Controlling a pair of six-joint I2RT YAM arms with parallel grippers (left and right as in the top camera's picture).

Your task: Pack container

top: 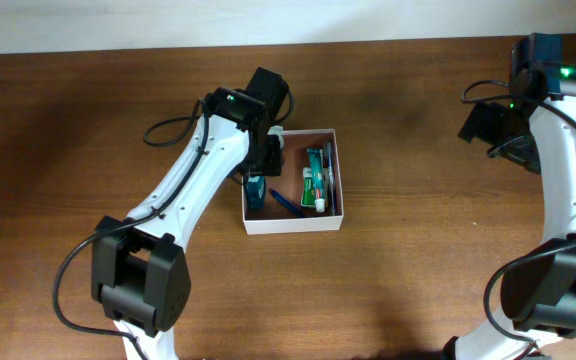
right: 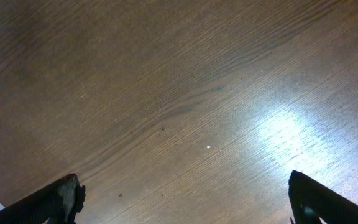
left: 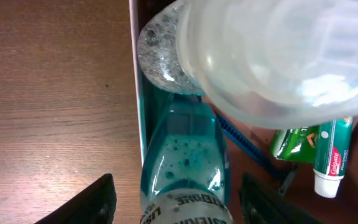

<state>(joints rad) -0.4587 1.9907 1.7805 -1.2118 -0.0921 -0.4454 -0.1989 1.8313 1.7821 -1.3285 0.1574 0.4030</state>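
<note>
The container (top: 293, 225) is a square white box with a reddish-brown inside, at the table's middle. A teal mouthwash bottle (top: 256, 192) lies along its left wall. My left gripper (top: 260, 165) hangs over that side. In the left wrist view the bottle (left: 185, 155) lies between my open fingers (left: 179, 205), with a gap on each side. The container's white left wall (left: 133, 62) runs past it. A clear plastic piece (left: 272, 56) fills the top of that view. My right gripper (top: 493, 125) is open and empty over bare table (right: 185, 199).
A toothpaste tube (top: 315, 185) and a blue-handled item (top: 283, 200) lie in the container beside the bottle. They also show in the left wrist view, the tube (left: 331, 158) next to a green packet (left: 294, 143). Brown wooden table lies all round the box.
</note>
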